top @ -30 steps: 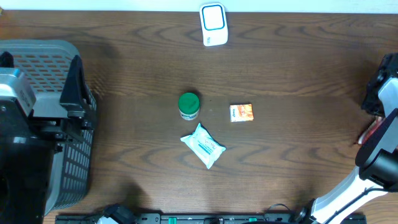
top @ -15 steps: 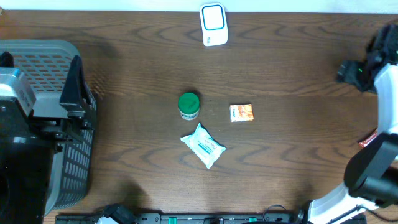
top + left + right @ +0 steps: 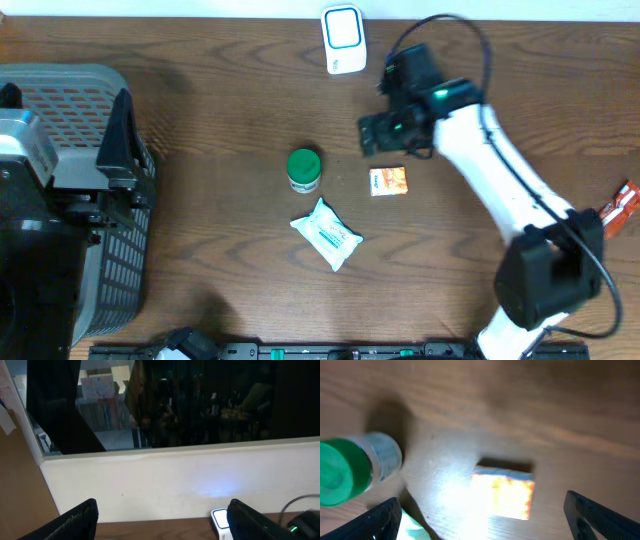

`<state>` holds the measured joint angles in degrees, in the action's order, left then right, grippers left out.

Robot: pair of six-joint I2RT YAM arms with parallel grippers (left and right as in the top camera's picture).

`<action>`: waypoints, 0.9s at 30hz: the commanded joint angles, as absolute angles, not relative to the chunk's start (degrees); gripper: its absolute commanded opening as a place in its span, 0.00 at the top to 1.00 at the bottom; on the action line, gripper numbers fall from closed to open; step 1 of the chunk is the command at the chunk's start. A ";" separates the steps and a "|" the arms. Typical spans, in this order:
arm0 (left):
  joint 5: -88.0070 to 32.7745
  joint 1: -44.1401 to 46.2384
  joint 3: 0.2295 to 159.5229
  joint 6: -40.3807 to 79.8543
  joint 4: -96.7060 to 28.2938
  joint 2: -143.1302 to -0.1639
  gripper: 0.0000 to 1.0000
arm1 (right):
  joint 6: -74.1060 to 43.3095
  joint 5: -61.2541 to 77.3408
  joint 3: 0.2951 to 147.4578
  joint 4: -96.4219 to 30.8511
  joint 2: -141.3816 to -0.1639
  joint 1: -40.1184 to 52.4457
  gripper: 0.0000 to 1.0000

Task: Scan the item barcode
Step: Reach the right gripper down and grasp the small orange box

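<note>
Overhead view is showing 3 loose items lying near the middle of the tabletop (image 3: 200,100): a green-capped jar (image 3: 304,170), an orange box (image 3: 388,181) just right of it, and a white pack (image 3: 327,233) nearer the front edge. All 3 are lying apart from one another, which is leaving room to close on any 1 of them. The scanner (image 3: 343,40) is standing at the middle of the far edge with its window facing up, probably so that a barcode can be passed over it.

Right fingers (image 3: 380,517) are standing wide, holding nothing, and moving in well above the box, so the box is looking like the item to scan. It is resting flat on the tabletop, not yet gripped. The wrist view is blurred, so no barcode is showing on it.

Left fingers (image 3: 75,520) are also spread wide and carrying nothing, pointing toward the far wall above the basket (image 3: 90,110) at the left edge, seemingly parked out of the way. No item is showing on the bare mesh of the basket; the arm is hiding the rest of it. A red packet (image 3: 620,205) is lying at the right edge.
</note>
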<state>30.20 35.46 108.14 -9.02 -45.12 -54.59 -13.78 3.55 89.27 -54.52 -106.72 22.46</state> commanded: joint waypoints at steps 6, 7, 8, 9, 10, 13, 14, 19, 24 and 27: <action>30.70 35.44 107.83 -9.19 -44.97 -54.17 0.18 | -22.33 -7.42 88.49 -53.80 -113.60 27.07 0.01; 30.70 35.44 107.83 -9.19 -44.97 -54.17 0.18 | -22.52 -7.22 88.49 -53.87 -113.67 26.96 0.01; 30.70 35.44 107.83 -9.19 -44.97 -54.17 0.18 | -22.87 -7.46 88.49 -54.02 -113.73 26.83 0.01; 30.70 35.44 107.83 -9.19 -44.97 -54.17 0.18 | -22.90 -7.66 88.49 -54.00 -113.73 26.72 0.01; 30.70 35.44 107.83 -9.19 -44.97 -54.17 0.18 | -22.90 -7.68 88.49 -53.95 -113.71 26.65 0.01; 30.70 35.44 107.83 -9.19 -44.97 -54.17 0.18 | -22.87 -7.62 88.31 -54.17 -114.02 26.57 0.01; 30.70 35.44 107.83 -9.19 -44.99 -54.17 0.18 | -22.87 -7.62 88.18 -54.63 -114.24 26.57 0.01; 30.70 35.44 107.83 -9.19 -44.97 -54.17 0.18 | -22.90 -9.67 85.03 -53.93 -115.52 26.55 0.01; 30.70 35.44 107.83 -9.19 -44.99 -54.17 0.18 | -22.90 -8.73 81.78 -52.40 -115.55 25.36 0.01; 30.70 35.44 107.83 -9.19 -44.97 -54.17 0.18 | -22.90 -7.33 80.44 -51.05 -115.55 25.39 0.01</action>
<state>30.20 35.46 108.14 -9.04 -45.12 -54.59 -21.98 -7.84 81.69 -52.07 -114.91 26.20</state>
